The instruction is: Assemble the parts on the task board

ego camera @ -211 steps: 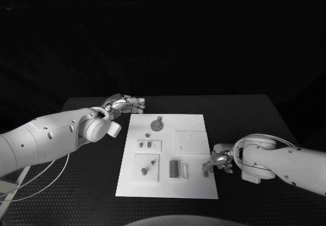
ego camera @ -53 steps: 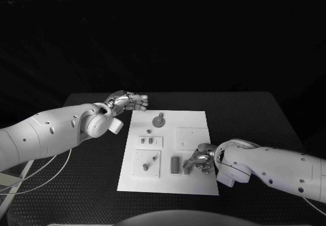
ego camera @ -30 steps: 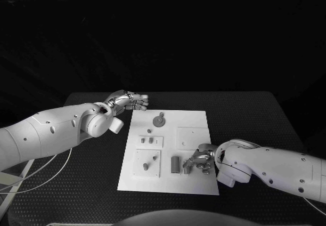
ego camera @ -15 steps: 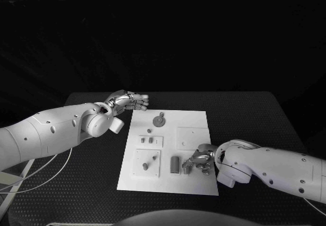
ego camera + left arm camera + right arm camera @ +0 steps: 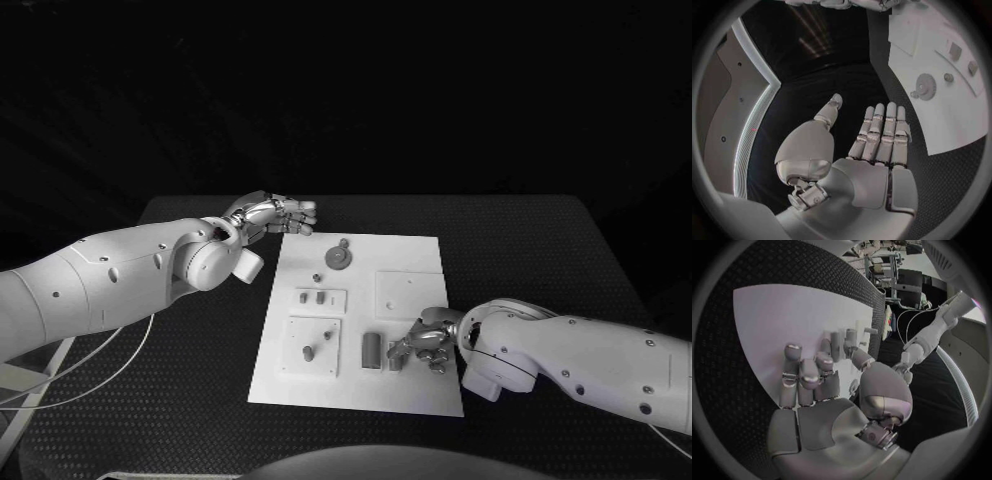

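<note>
Black all round, and under it a dark table (image 5: 562, 260) w/ a fine woven, dimpled texture. Dead centre lies the task board (image 5: 407, 250), a flat white rectangular plate, smooth and matte, long side running away from the robot.

On the board, far end: one round gear-like disc (image 5: 336, 258) w/ a small knob just beyond it, plus a tiny stud (image 5: 316, 278) beside it. Mid-board, a small raised tile carrying two short grey pegs (image 5: 309, 297), side by side. Nearer the robot, a square white inset plate (image 5: 310, 347) w/ two small dark bits on it. Another plain square inset (image 5: 407, 292) sits on the board's right half. One upright grey rectangular block (image 5: 371, 349) stands near the front, approx. mid-width.

Right hand (image 5: 426, 343), silver and segmented, is down on the board's right-front area, just beside that block. Fingers (image 5: 807, 371) curl in over small grey parts (image 5: 848, 340) standing on the board; can't tell whether they actually grip one or just touch.

Left hand (image 5: 274, 217) hovers at the board's far-left corner, over the table. Wrist view shows it flat and released — fingers (image 5: 882, 131) straight, packed together, thumb splayed out, holding nothing.
</note>
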